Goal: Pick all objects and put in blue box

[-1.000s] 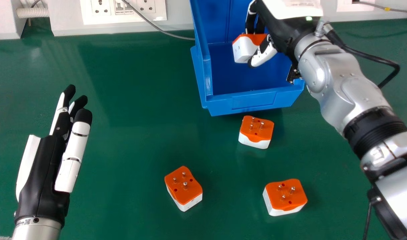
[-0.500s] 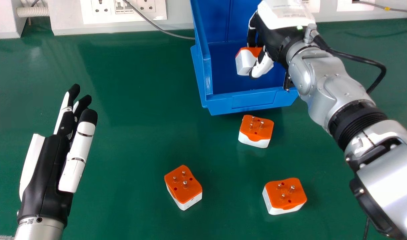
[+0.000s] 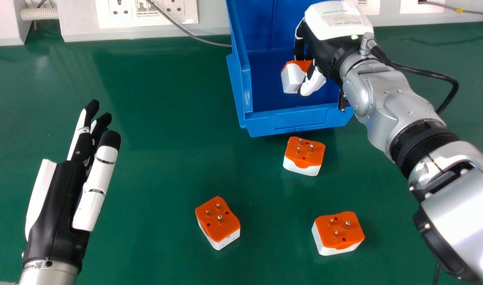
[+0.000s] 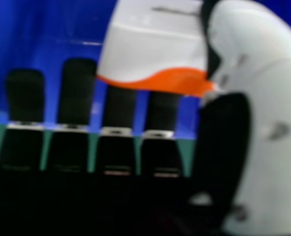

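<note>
My right hand [image 3: 324, 51] is inside the blue box [image 3: 300, 120], its thumb and fingers pinching an orange and white plug adapter [image 3: 292, 78]. In the right hand view the held adapter [image 4: 155, 44] sits between the thumb and fingertips of my right hand [image 4: 71, 142], with blue box wall behind. Three more adapters lie on the green table, pins up: one [image 3: 304, 156] just in front of the box, one [image 3: 218, 223] nearer the middle front, one [image 3: 338, 233] at the front right. My left hand [image 3: 59, 198] is open and holds nothing at the left.
White socket panels [image 3: 146, 14] line the wall behind the green table [image 3: 154, 166]. A grey cable [image 3: 178, 25] runs from the sockets to the box's left side. A black cable [image 3: 431, 71] loops beside my right wrist.
The right hand has moved down and slightly toward the near side inside the box with the adapter. The left hand has drifted slightly right. The three adapters on the table have stayed put.
</note>
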### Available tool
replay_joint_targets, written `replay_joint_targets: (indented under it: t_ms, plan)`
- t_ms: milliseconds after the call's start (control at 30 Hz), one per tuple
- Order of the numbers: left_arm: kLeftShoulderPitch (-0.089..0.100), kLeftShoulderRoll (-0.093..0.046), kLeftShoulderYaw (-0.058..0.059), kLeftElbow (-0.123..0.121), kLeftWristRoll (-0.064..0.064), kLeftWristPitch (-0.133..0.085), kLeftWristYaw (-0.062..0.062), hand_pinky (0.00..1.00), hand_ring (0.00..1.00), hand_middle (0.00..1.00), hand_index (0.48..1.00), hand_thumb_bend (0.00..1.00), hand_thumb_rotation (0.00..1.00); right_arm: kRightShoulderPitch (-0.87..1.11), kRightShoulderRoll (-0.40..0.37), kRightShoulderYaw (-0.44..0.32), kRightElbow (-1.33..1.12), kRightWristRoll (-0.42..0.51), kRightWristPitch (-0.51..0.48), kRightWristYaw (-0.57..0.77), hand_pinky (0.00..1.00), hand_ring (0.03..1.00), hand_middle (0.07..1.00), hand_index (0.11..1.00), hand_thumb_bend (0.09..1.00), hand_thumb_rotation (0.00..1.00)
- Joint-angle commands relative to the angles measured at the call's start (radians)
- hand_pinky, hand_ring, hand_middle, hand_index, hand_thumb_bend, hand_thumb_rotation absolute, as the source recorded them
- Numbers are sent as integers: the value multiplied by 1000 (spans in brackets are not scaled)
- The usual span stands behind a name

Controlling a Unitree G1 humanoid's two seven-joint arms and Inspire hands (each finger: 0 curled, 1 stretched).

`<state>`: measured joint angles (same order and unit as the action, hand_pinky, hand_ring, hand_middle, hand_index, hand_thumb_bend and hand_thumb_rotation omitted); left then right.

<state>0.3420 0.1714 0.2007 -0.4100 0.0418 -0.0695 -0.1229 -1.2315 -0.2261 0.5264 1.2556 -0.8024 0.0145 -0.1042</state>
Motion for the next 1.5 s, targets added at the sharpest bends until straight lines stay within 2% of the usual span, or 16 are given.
replay_joint_targets:
  t_ms: [0, 233, 467, 833, 1033, 1467]
  plan:
    - [7, -1, -2, -30, 8, -1, 12, 915, 966, 964, 985, 475, 1000, -59, 5, 0, -5, 9, 5, -30, 336, 428, 523, 516, 494, 0]
    - [14, -8, -11, -43, 7, 9, 19, 916, 966, 964, 985, 474, 1000, -49, 18, 6, -1, 15, 18, -43, 339, 426, 521, 515, 494, 0]
    - [24, -8, -21, -55, 9, 13, 24, 918, 967, 965, 985, 471, 1000, -39, 26, 15, 3, 15, 25, -62, 339, 425, 520, 519, 494, 0]
    - [27, -13, -33, -66, 15, 15, 31, 919, 968, 966, 985, 473, 1000, -22, 24, 12, -2, 36, 14, -61, 337, 422, 520, 532, 493, 0]
    - [29, -15, -37, -73, 22, 17, 35, 919, 968, 966, 985, 474, 1000, -10, 22, 13, -6, 49, 4, -56, 336, 424, 521, 533, 493, 0]
    - [29, -17, -43, -85, 26, 27, 40, 914, 966, 965, 985, 474, 1000, -6, 31, 35, -1, 47, 56, -19, 337, 428, 519, 534, 494, 0]
